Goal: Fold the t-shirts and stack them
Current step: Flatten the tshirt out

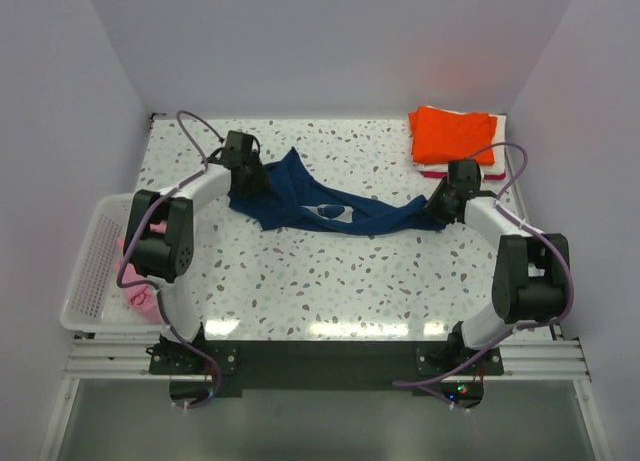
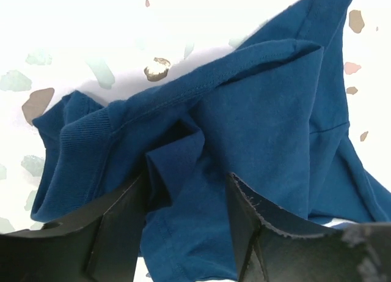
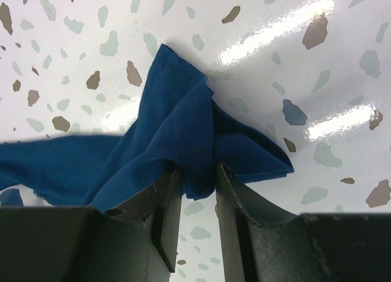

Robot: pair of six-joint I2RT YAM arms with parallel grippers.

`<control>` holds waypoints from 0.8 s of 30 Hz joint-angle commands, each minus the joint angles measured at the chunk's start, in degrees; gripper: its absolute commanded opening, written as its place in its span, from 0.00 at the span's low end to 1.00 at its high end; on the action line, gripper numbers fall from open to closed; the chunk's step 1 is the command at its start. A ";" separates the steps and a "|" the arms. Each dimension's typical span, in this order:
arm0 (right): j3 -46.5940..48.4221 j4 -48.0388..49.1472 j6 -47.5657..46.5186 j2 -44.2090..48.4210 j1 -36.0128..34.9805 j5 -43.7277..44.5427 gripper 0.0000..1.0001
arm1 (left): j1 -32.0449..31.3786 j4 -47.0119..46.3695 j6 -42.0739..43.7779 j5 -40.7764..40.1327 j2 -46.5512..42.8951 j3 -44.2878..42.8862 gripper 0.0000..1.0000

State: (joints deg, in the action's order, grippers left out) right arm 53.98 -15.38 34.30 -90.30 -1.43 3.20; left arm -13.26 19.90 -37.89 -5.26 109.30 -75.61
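**Navy shirt stretched across the counter, held at neither end yet**

A navy shirt (image 1: 320, 209) lies crumpled in a long band across the far half of the speckled counter (image 1: 330, 291), between two robot arms. The pale print on its chest faces up near the middle.

The left fingers (image 1: 250, 181) sit at the shirt's left end and stand apart. A loose fold of cloth lies between them, but nothing is pinched. The right fingers (image 1: 440, 206) are part open around a bunched corner at the shirt's right end, low over the counter.

A folded orange shirt (image 1: 452, 133) rests in the far right corner, just behind the right arm, with a sliver of red shirt (image 1: 432, 173) showing under it. At the left edge, a pink shirt (image 1: 135, 293) sits in a white slatted basket (image 1: 85, 271).

The shirt is not yet flat, so folding looks barely begun. If only the right end were gripped, a pull from the right would likely drag the whole shirt sideways and bunch it further. If the left fingers close where they are, they could catch several layers at once and lock in a twist. The right arm is also close enough to the orange pile to nudge it.
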 commanded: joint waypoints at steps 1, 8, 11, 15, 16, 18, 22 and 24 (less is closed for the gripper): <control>-0.27 1.75 -0.03 2.59 0.20 -1.18 0.33 | -0.02 -1.71 1.15 -2.38 -0.49 -0.76 0.55; -0.63 1.58 -0.20 3.46 0.11 -1.18 0.33 | -0.02 -2.23 1.77 -2.92 0.57 -3.39 0.38; -0.54 1.40 -0.12 3.55 0.20 -1.18 0.33 | -0.02 -2.06 2.03 -2.65 0.83 -4.62 0.27; -0.63 1.14 -0.29 4.08 0.11 -1.18 0.33 | -0.02 -1.71 2.21 -1.86 0.13 -5.42 0.10; -0.63 1.05 -0.29 4.17 0.20 -1.18 0.33 | -0.02 -1.79 2.29 -1.60 -0.22 -5.42 0.07; -0.80 0.96 -0.29 4.26 0.20 -1.09 0.33 | -0.02 -1.36 2.21 -0.99 -1.62 -5.16 0.00; -1.50 1.14 -0.20 4.69 0.20 -1.09 0.33 | -0.02 -0.83 1.77 0.33 -5.84 -2.89 0.00; -1.85 0.79 -0.12 5.22 0.20 -0.92 0.32 | -0.02 -0.65 1.16 0.42 -9.69 -1.30 0.00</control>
State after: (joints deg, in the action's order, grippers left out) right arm 52.88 -15.44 34.30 -87.92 -1.43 2.81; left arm -13.26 20.01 -36.40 -5.74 108.05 -78.24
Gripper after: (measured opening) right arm 0.326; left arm 0.024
